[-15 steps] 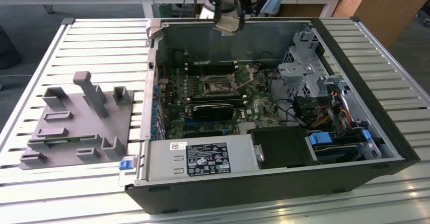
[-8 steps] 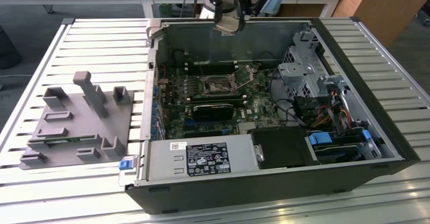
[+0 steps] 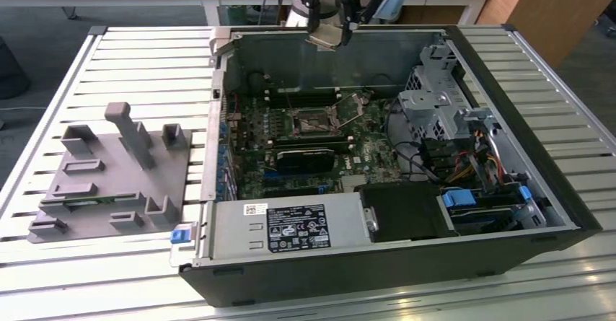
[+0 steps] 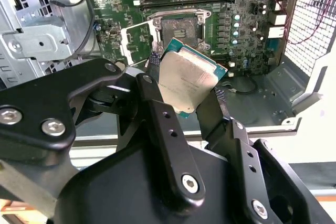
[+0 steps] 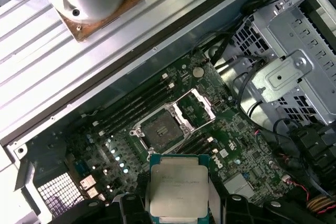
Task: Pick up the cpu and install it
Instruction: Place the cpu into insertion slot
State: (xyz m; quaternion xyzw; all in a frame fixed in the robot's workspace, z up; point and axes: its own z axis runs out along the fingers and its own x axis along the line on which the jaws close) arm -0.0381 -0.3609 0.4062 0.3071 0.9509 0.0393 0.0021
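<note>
1. The fingers (image 4: 160, 116) are clenched on the cpu (image 4: 188, 77), gripping two opposite edges. Its silver-grey top shows in both wrist views.
2. The cpu hangs in the air over the motherboard (image 5: 233, 124), apart from the socket (image 4: 181, 27). The socket's metal frame plate (image 4: 137, 38) stands flipped open beside it.
3. In the exterior view, the cpu sits at twelve o'clock of the open computer case (image 3: 385, 270), above its far wall.
4. A grey fixture block (image 3: 106, 184) lies on the slatted table (image 3: 144, 54) at nine o'clock of the case.

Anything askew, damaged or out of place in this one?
Nothing stands out. The gripper holds the cpu above the open case; the socket is empty, its retaining frame flipped open beside it.
</note>
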